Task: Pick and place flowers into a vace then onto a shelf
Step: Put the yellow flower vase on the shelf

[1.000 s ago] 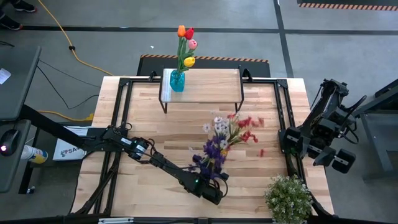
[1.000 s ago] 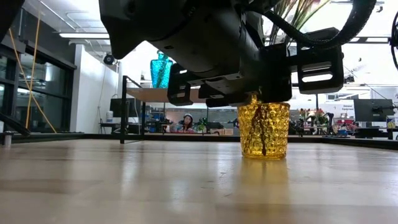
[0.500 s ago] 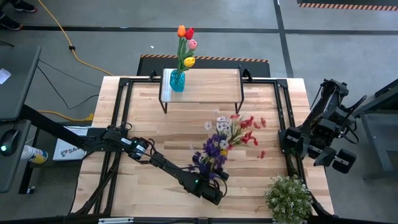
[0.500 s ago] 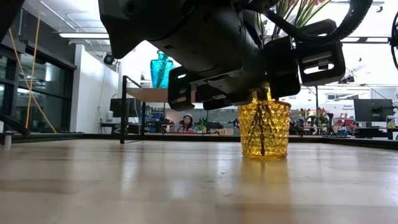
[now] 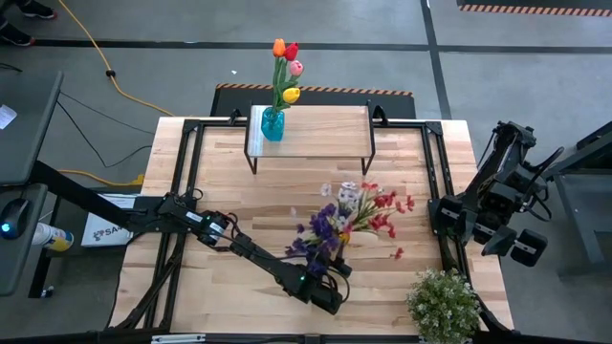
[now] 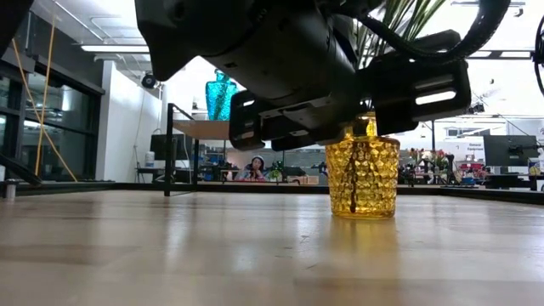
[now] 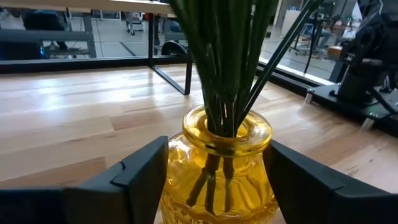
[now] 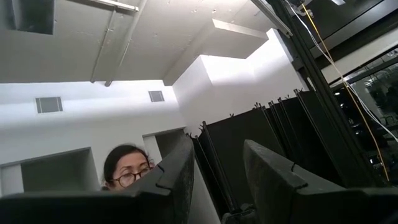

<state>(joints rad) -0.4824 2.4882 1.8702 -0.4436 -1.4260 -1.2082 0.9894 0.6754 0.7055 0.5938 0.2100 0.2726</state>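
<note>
A little in front of the counter's middle, the left pincer stands with its dark fingers parted on either side of a knobbly yellow glass vase holding purple, white and red artificial sprays, no clear gap showing between pads and glass. A teal glass vase of orange, red, pink and yellow tulips sits at the left end of the low wood-topped, black-legged shelf by the far edge. The right pincer, fingers a narrow gap apart and holding nothing, waits off the right edge; the white box at the left reads Samsung.
</note>
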